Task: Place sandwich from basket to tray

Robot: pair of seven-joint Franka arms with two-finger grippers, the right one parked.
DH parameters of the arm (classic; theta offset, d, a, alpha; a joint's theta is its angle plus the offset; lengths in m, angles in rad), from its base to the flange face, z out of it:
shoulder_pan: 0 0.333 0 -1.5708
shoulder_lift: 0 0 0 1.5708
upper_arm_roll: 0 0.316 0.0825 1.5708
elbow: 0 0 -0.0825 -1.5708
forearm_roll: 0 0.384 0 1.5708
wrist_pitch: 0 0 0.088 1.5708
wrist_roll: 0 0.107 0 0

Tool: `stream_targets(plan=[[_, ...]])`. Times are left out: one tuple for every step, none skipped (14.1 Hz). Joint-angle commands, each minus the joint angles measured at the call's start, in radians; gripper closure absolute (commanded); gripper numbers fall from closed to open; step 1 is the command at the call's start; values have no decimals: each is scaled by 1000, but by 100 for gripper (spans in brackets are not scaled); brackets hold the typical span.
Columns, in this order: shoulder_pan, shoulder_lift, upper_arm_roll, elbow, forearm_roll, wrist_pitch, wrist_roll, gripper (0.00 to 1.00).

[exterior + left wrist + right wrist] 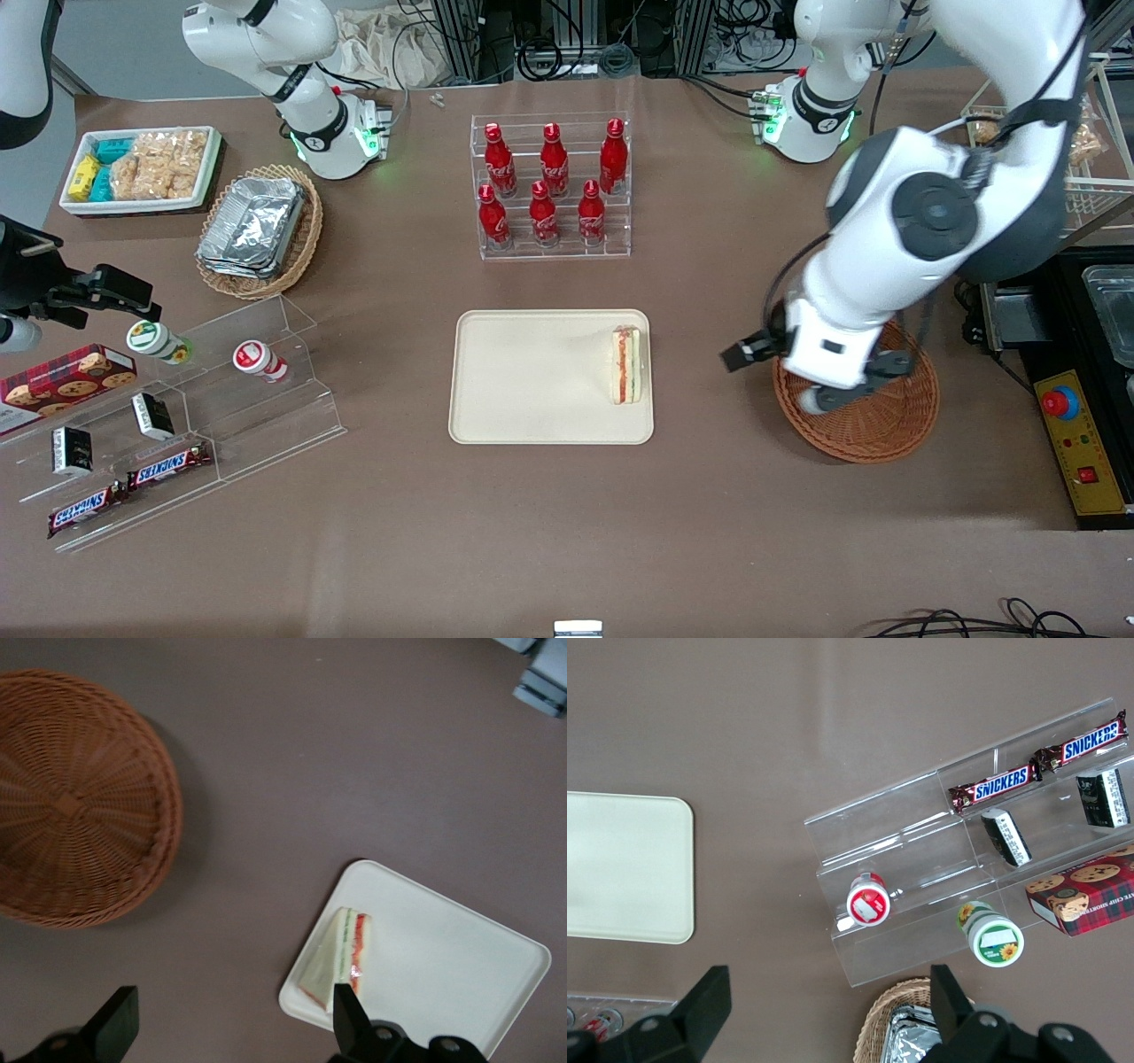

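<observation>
Sandwich, a small pale bread wedge with red-green filling (627,365), lying on the beige rectangular tray (532,381) at the edge nearest the round reddish-brown wicker basket (877,425); soft, light, best pinched gently across the bread faces; hand (235,1028) above that basket, fingers apart, empty.

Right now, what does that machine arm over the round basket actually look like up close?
The working arm is glossy white with rounded shells and dark grey joints, one showing a round black cap. Black cables run along it. Its base glows green. At its end, above the basket, sits a white block carrying the gripper, whose two black jaws stand wide apart with nothing between them.
</observation>
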Motion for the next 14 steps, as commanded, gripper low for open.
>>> stream_targets(plan=[[135, -71, -2, -25, -55, -100, 226, 2], [149, -93, 16, -22, -113, -145, 323, 2], [136, -120, 94, -30, -144, -159, 406, 1], [110, -154, 149, -57, -150, -160, 478, 1], [88, -192, 194, -101, -150, -156, 532, 1], [76, -229, 234, -141, -150, -147, 579, 1], [53, -254, 263, -169, -150, -144, 640, 1], [37, -272, 309, -183, -150, -145, 712, 1], [5, -294, 344, -207, -150, -142, 766, 1], [-24, -315, 384, -235, -149, -118, 805, 0], [-33, -327, 400, -260, -147, -89, 826, 0], [-33, -318, 400, -246, -147, -94, 830, 0], [-36, -296, 398, -222, -137, -107, 836, 0], [-39, -269, 395, -184, -133, -133, 863, 0]])
